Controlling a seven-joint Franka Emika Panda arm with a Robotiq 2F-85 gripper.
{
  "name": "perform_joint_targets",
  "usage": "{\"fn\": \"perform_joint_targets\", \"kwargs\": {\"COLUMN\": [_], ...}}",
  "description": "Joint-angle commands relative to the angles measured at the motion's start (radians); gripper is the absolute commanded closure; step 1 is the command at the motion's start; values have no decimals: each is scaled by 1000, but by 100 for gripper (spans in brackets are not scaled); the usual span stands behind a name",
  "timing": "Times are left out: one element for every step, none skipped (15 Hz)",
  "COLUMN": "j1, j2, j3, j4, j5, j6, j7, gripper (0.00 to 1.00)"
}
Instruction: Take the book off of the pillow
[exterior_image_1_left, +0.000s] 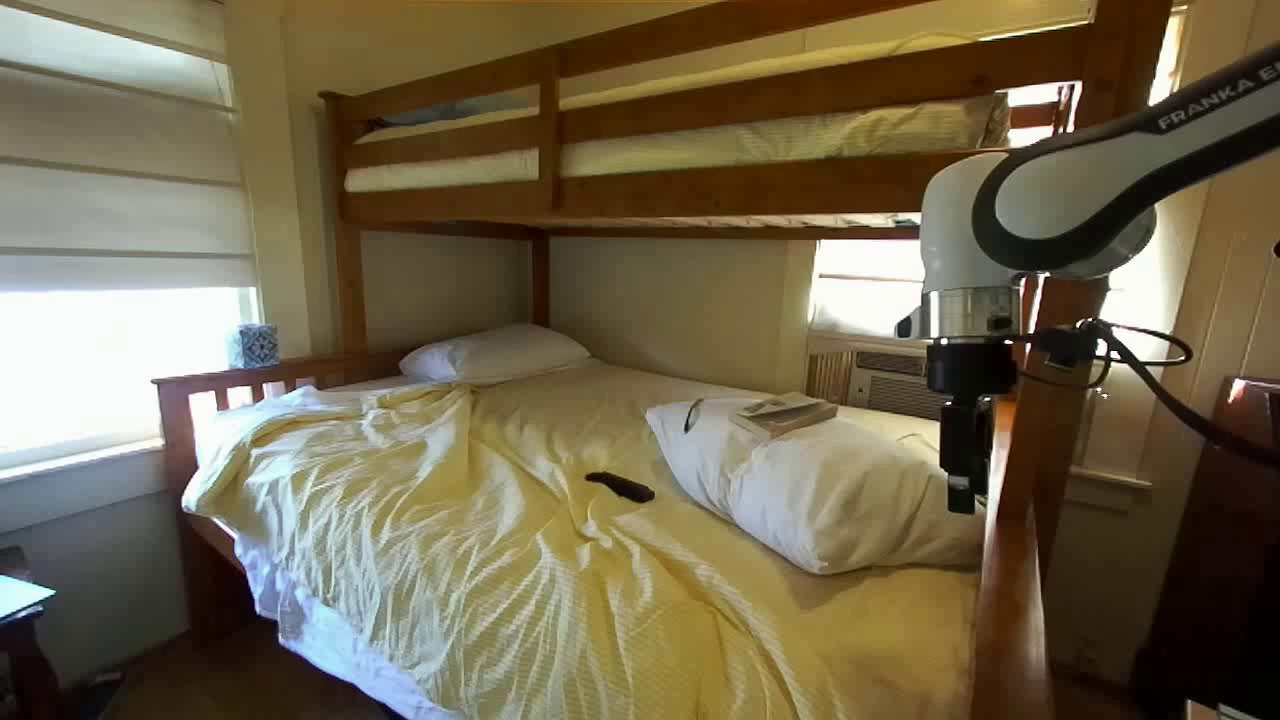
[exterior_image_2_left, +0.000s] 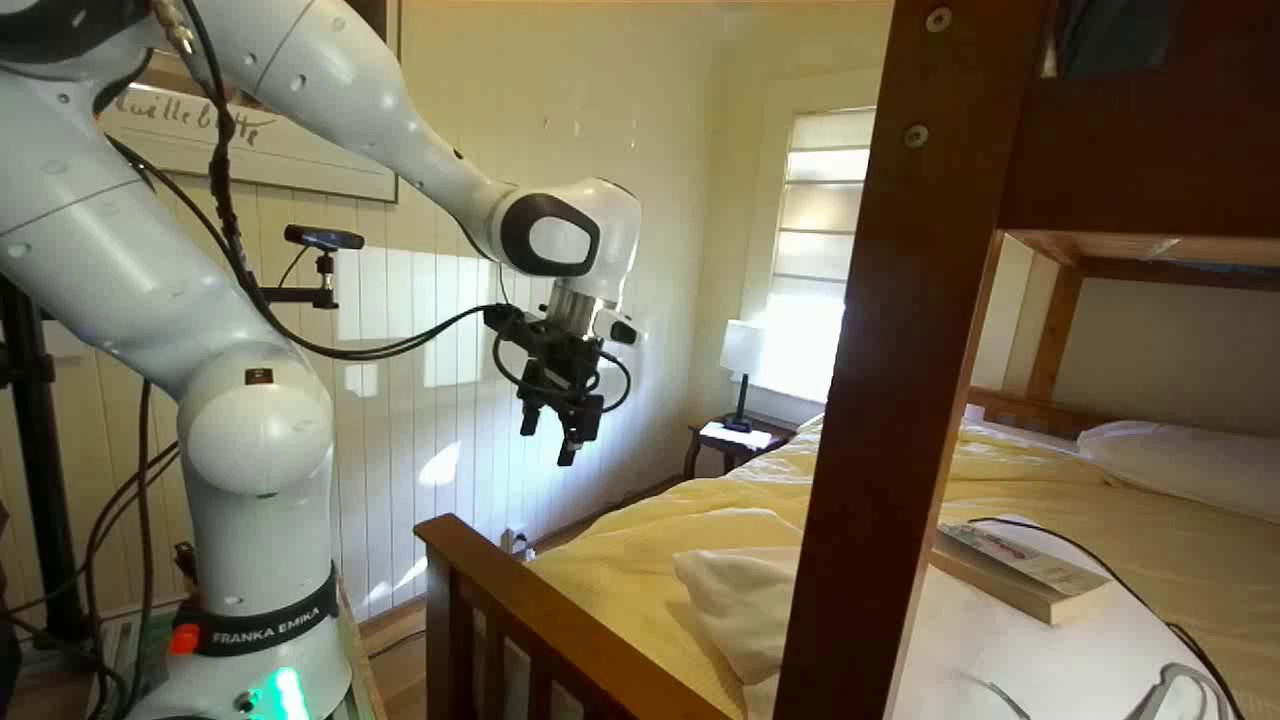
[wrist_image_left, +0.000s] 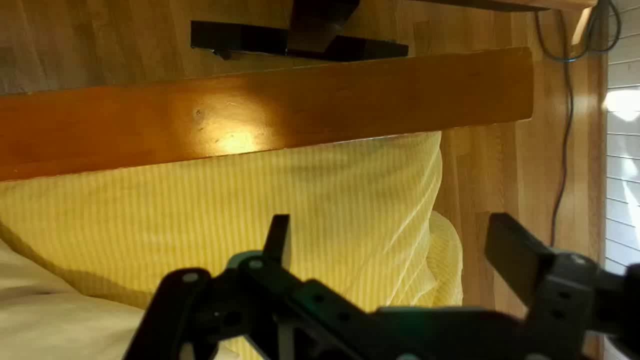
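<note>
In an exterior view: 1 book (exterior_image_1_left: 788, 416), flat atop 1 plump white pillow (exterior_image_1_left: 815, 490); this softness may let it sink under pressure, spoiling the grasp.

In an exterior view: 1 bunk post (exterior_image_2_left: 895, 400), between gripper (exterior_image_2_left: 548, 442) and book; a direct swing could strike it. Arm (exterior_image_2_left: 370, 110) outstretched, wrist (exterior_image_2_left: 612, 240) bent, fingers (exterior_image_2_left: 567, 456) downward, well apart from book.

Wrist view: jaws widely parted, nothing held; yellow striped bedding (wrist_image_left: 340, 200) below.
</note>
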Motion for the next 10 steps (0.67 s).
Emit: {"fn": "perform_joint_targets", "kwargs": {"j1": [-6,-6,-19,-41,-49,-57,-69,-82,-99,-120], "j2": [0,0,3,1,8,29,38,52,72,96], "j3": [6,6,26,57,69,83,101,117,131,147], "j4": [1,1,4,4,15,35,49,66,87,109], "j5": [3,3,-23,-72,-98,-131,-170,-209,-253,-305], "j6": [-2,-2,23,80,118,162,197,235,274,310], "j7": [-2,-2,36,88,107,128,150,177,204,232], "gripper": [0,0,0,0,0,0,0,0,0,0]}}
